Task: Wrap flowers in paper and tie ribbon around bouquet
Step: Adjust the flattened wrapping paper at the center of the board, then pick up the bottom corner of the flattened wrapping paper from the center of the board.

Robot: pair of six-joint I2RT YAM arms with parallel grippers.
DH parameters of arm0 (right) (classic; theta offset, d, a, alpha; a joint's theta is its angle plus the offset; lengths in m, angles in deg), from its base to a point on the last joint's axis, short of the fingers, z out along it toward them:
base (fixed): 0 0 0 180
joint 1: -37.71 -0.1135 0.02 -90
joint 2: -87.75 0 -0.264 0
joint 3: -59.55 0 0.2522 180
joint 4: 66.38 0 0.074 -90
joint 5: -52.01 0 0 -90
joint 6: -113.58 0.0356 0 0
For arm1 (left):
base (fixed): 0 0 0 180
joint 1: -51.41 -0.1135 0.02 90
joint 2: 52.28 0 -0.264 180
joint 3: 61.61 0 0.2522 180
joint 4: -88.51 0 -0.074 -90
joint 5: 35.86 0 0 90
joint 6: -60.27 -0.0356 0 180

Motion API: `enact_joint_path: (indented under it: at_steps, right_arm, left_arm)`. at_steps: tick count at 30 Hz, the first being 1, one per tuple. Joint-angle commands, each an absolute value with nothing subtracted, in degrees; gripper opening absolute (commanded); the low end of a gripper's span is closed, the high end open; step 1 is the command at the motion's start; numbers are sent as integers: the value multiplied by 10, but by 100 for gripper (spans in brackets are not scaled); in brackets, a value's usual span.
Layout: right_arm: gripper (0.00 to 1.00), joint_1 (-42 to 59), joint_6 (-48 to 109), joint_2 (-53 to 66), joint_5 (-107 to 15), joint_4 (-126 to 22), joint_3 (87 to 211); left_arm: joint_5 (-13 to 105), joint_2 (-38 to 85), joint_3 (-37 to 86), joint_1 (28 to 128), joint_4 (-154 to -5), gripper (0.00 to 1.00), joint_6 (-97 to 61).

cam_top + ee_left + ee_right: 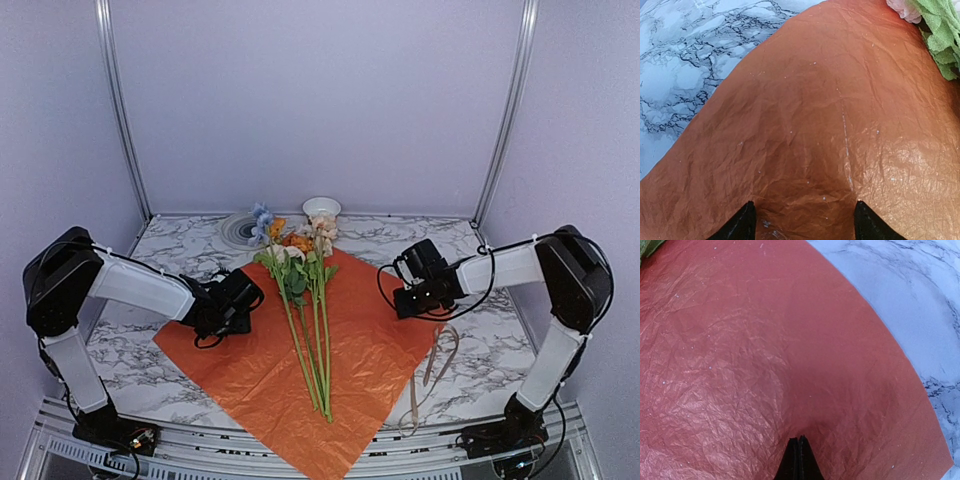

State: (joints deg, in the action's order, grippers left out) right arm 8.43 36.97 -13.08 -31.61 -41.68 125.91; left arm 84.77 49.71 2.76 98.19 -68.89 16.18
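marble table (400,235); white cup (321,207) beside a grey ringed disc (240,229).

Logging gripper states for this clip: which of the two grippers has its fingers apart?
The left gripper: its fingertips stand apart over the orange paper, while the right gripper is pinched shut.

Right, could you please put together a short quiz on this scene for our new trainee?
1. True or false: the flowers lie on the orange face of the paper.
2. Which gripper is shut? A left, B right, C both.
3. Fill in: by the robot's own sides, the ribbon lies to the ___ of the paper.

Key:
1. True.
2. B: the right gripper is shut, the left gripper is open.
3. right.
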Motion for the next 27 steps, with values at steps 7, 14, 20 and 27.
enact_joint_path:
  at_steps: [7, 14, 20, 27]
  right_arm:
    - [0, 89, 362, -132, -291, -332, 1279]
    - [4, 85, 343, -46, -386, -316, 1313]
    - [11, 67, 335, -2, -453, -306, 1325]
    - [17, 8, 327, -6, -488, -281, 1343]
  left_arm:
    - [878, 516, 44, 944, -646, 67, 101]
    - [912, 406, 35, 975, -674, 69, 12]
    - [900, 296, 21, 1107, -738, 70, -190]
    - [614, 227, -82, 1264, -876, 71, -406]
